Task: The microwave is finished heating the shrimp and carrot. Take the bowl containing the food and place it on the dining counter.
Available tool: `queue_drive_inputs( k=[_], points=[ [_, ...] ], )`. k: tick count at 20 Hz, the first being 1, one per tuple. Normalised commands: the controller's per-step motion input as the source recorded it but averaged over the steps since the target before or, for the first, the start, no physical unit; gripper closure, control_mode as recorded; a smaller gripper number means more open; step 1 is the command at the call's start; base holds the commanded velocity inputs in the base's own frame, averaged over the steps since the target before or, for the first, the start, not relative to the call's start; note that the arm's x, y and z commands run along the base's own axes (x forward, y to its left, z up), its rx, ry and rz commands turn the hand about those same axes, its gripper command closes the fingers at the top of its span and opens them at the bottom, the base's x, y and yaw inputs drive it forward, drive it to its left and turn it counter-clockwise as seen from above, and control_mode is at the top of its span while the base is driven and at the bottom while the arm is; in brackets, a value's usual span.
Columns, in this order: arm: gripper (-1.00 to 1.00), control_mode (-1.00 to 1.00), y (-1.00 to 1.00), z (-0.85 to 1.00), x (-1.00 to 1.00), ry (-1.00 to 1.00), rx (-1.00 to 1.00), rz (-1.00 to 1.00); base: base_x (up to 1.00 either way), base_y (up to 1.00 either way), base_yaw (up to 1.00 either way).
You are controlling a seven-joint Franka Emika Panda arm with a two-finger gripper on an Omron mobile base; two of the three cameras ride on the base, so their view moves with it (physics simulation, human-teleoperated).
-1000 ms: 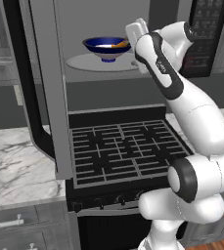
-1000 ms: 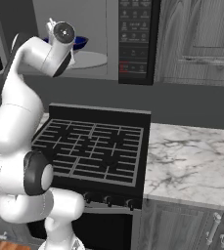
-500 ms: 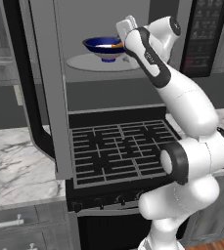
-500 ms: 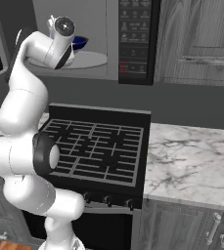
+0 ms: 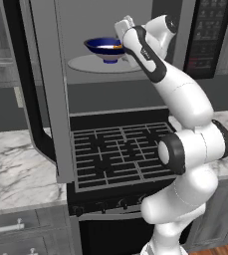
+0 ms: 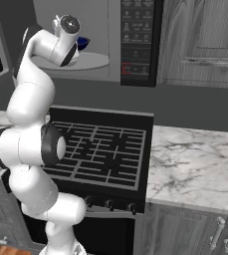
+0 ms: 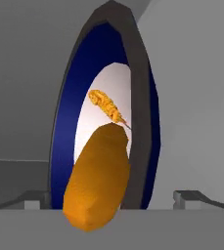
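Note:
The microwave [image 5: 135,74] stands open, its door [image 5: 48,99] swung out to the left. On its pale turntable [image 5: 85,64] sits the blue bowl [image 5: 103,48]. My gripper [image 5: 121,40] is open at the bowl's right rim. In the hand view the bowl [image 7: 64,146] looks rolled on its side, and its blue rim lies between my two fingertips [image 7: 33,200]. The carrot [image 7: 98,180] and the smaller shrimp [image 7: 106,106] rest on the white inside. From the right, my arm hides most of the bowl [image 6: 83,43]. The dining counter is out of view.
The black grated stove [image 5: 120,154] lies below the microwave, with narrow marble tops on its left [image 5: 11,169] and right [image 6: 195,164]. The black button panel [image 6: 137,40] is right of the cavity. The open door juts out over the stove's left edge.
My arm has reached left and deeper into the microwave, bringing the hand up against the bowl's right side. The jaws stayed open and the bowl has not moved.

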Motion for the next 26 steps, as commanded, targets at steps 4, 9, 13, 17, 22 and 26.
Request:
queue_drive_inputs(
  k=[4, 9, 13, 17, 22, 26],
  points=[
    [1.00, -1.00, 0.00, -0.52, 0.00, 0.06, -0.11, 0.00, 0.00, 0.00, 0.00],
    [1.00, -1.00, 0.00, -0.08, 0.00, 0.00, 0.00, 0.00, 0.00, 0.00, 0.00],
    [1.00, -1.00, 0.00, 0.00, 0.00, 0.00, 0.00, 0.00, 0.00, 0.00, 0.00],
    [1.00, -1.00, -0.01, 0.00, -0.11, 0.00, 0.00, 0.00, 0.00, 0.00, 0.00],
    [1.00, -1.00, -0.21, 0.00, -0.63, -0.03, 0.00, 0.00, 0.00, 0.00, 0.00],
    [1.00, -1.00, -0.35, 0.00, -0.94, -0.12, 0.02, 0.00, 0.00, 0.00, 0.00]
  ],
)
